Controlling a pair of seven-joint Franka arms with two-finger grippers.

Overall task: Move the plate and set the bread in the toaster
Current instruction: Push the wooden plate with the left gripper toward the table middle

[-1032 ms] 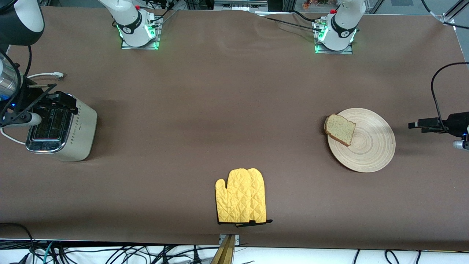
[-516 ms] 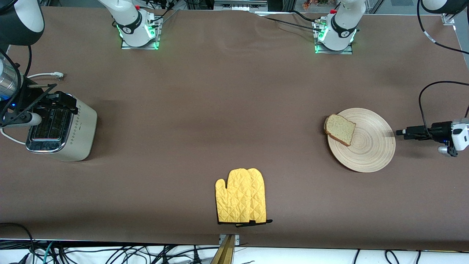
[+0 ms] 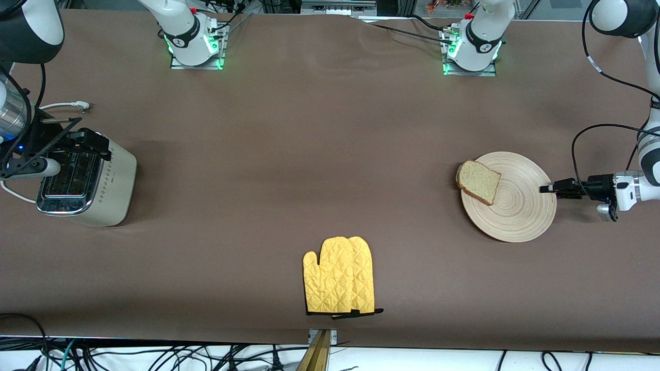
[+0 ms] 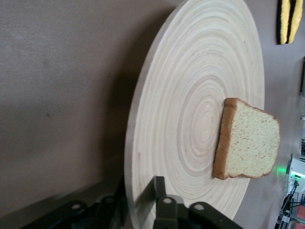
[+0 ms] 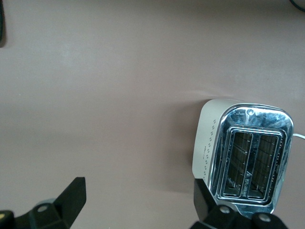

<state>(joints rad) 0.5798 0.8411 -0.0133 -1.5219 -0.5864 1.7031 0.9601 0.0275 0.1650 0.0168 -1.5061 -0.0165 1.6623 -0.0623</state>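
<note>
Left wrist view: the left gripper point(image 4: 143, 202) has its jaws spread astride the rim of the plate point(image 4: 190, 109), one finger point(image 4: 159, 191) lying over the wooden face and the other dark finger beside the edge, not pressed onto the wood as far as can be seen. The bread point(image 4: 248, 140) lies on the plate, well apart from the fingers and overhanging the rim there. In the front view this gripper point(image 3: 547, 188) reaches in low from the left arm's end of the table, its tips just over the plate's point(image 3: 521, 211) edge, and the bread point(image 3: 478, 181) sits on the part of the plate toward the right arm's end, its crust poking past the rim.

The right gripper point(image 5: 138, 200) has its jaws wide apart and holds nothing (both dark fingers frame bare cloth in the right wrist view). It hangs over the toaster point(image 5: 243, 155), whose two slots look dark. In the front view the right gripper point(image 3: 77, 143) sits above the toaster point(image 3: 103, 185) at the right arm's end of the table, and a white cord point(image 3: 64, 105) lies on the cloth just by it.

A yellow oven mitt point(image 3: 339, 275) lies flat on the brown tablecloth point(image 3: 309, 154), nearer the front camera than the plate and the toaster, about midway between them and touching neither.
</note>
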